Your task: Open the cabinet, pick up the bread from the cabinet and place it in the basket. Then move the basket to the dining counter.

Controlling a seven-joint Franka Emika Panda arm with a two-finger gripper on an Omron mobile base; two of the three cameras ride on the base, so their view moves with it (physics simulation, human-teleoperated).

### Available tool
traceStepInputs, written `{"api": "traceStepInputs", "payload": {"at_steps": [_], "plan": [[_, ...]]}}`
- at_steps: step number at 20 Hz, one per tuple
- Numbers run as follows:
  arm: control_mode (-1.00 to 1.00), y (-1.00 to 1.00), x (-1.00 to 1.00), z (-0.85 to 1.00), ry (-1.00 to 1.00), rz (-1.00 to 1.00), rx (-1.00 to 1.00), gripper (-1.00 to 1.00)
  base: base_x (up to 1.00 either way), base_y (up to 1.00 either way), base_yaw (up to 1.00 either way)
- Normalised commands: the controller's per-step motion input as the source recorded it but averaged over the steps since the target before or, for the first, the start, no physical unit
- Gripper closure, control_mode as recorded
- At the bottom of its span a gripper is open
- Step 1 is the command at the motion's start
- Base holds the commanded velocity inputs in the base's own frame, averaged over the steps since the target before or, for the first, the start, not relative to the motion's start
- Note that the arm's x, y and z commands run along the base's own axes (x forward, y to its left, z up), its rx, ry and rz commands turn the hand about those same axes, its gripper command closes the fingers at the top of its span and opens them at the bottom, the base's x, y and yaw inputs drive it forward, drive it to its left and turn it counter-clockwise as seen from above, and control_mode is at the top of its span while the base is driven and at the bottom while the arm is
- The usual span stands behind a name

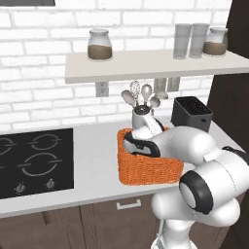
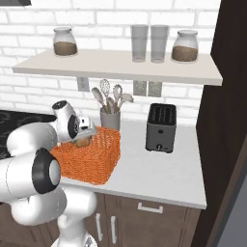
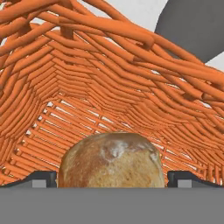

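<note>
The gripper (image 3: 112,177) reaches down inside the basket (image 1: 146,170), an orange rectangular weave of thick rounded strands with gaps between them; its two dark fingertips (image 3: 41,178) sit at either flank of the bread (image 3: 111,160), a round golden-brown bun with a pale, floury crust; the claw is around the bun, low among the basket's walls; the basket rests on the smooth grey-white countertop (image 2: 159,169).

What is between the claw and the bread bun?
Nothing. In the hand view the bread sits right between the claw's two fingertips, inside the basket. Whether the fingertips touch it cannot be told.
</note>
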Motion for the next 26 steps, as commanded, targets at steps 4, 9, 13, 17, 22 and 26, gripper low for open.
{"api": "traceStepInputs", "payload": {"at_steps": [4, 9, 13, 17, 22, 26], "plan": [[-1.0, 0.0, -0.13, 0.16, 0.11, 0.02, 0.12, -1.0, 0.0, 0.0, 0.0], [-1.0, 0.03, 0.02, 0.06, 0.24, 0.05, 0.01, -1.0, 0.0, 0.0, 0.0], [-1.0, 0.28, 0.14, -0.54, 0.28, 0.15, -0.24, -1.0, 0.0, 0.0, 0.0], [-1.0, 0.16, 0.0, -0.25, 0.1, 0.23, -0.26, -1.0, 0.0, 0.0, 0.0], [-1.0, 0.18, 0.0, -0.1, 0.0, 0.26, -0.11, -1.0, 0.0, 0.0, 0.0], [-1.0, 0.18, 0.0, 0.0, 0.0, 0.2, 0.0, -1.0, 0.0, 0.0, 0.0]]}}
